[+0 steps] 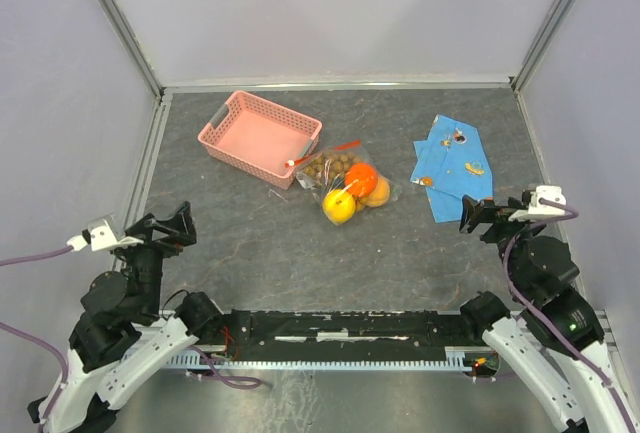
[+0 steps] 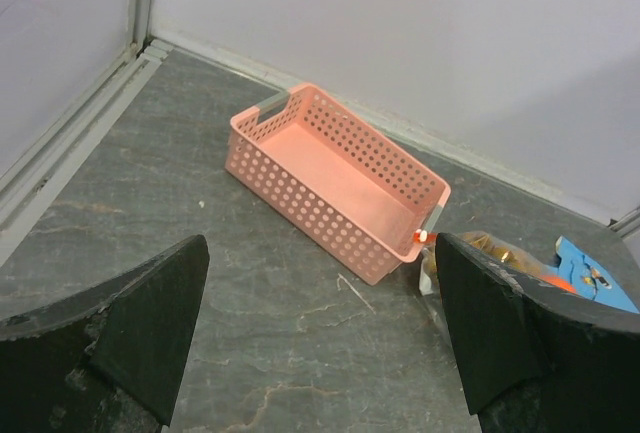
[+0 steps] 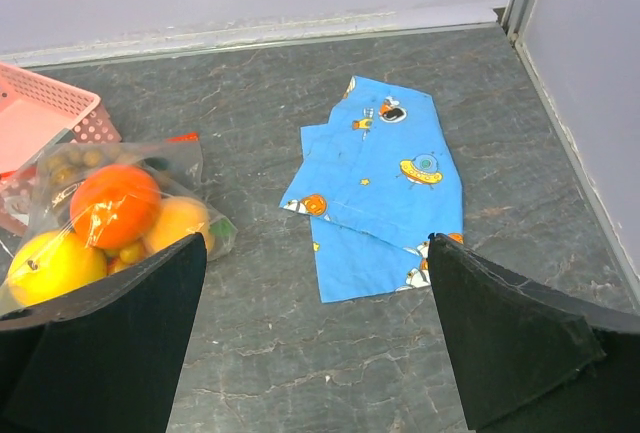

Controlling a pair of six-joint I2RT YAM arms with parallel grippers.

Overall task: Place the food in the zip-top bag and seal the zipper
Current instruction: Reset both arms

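The clear zip-top bag (image 1: 350,185) lies mid-table beside the basket. Inside it are a yellow lemon (image 1: 339,205), two orange fruits (image 1: 361,179) and a brownish grape bunch (image 1: 330,165); I cannot make out cherries. Its red zipper (image 1: 325,152) runs along the far edge, with the white slider (image 1: 291,163) at the left end. My left gripper (image 1: 170,228) and right gripper (image 1: 490,215) are both open, empty and well short of the bag. The right wrist view shows the bag (image 3: 110,213) at its left; the left wrist view shows its corner (image 2: 490,251) behind a finger.
A pink lattice basket (image 1: 280,108), with nothing in it, stands at the back left, touching the bag's zipper end; it also shows in the left wrist view (image 2: 310,213). A blue printed cloth (image 1: 452,167) lies at the back right. Walls enclose three sides.
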